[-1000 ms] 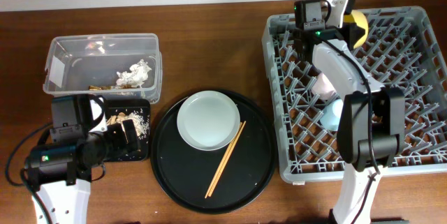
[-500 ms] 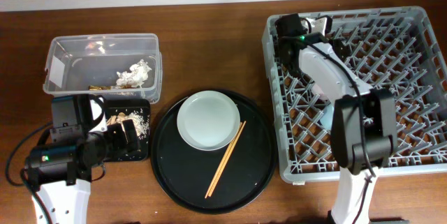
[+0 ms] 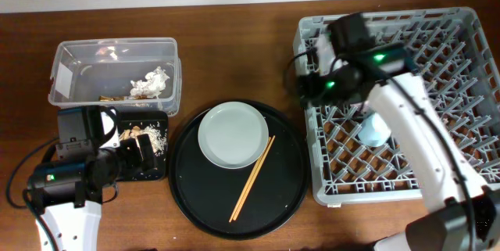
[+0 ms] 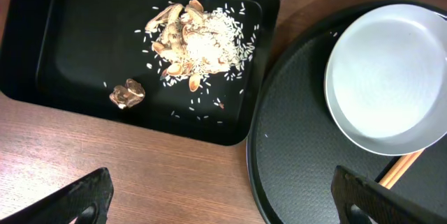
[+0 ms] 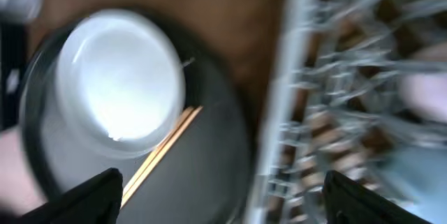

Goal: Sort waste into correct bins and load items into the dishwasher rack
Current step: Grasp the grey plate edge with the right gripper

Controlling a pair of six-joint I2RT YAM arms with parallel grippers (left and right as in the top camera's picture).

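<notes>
The pale grey-green plate (image 3: 233, 134) and the wooden chopsticks (image 3: 251, 178) lie on the round black tray (image 3: 195, 196). My right gripper (image 3: 306, 87) is open and empty, hovering over the left edge of the grey dishwasher rack (image 3: 469, 48); its view is blurred and shows the plate (image 5: 119, 84), the chopsticks (image 5: 157, 154) and the right gripper (image 5: 223, 196). A light blue cup (image 3: 373, 130) stands in the rack, with something pink just above it. My left gripper (image 4: 230, 206) is open over the shallow black tray (image 4: 42, 42) holding food scraps (image 4: 195, 35).
The clear tub (image 3: 78, 51) at the back left holds white tissue (image 3: 152, 83) and brown bits. My right arm (image 3: 422, 134) crosses the rack's left half. The left arm's body (image 3: 66, 181) sits at the front left corner.
My right gripper opened and swung from the rack's far left corner toward the rack's left edge near the round tray. The yellow bowl is no longer in it. The left arm stayed still.
</notes>
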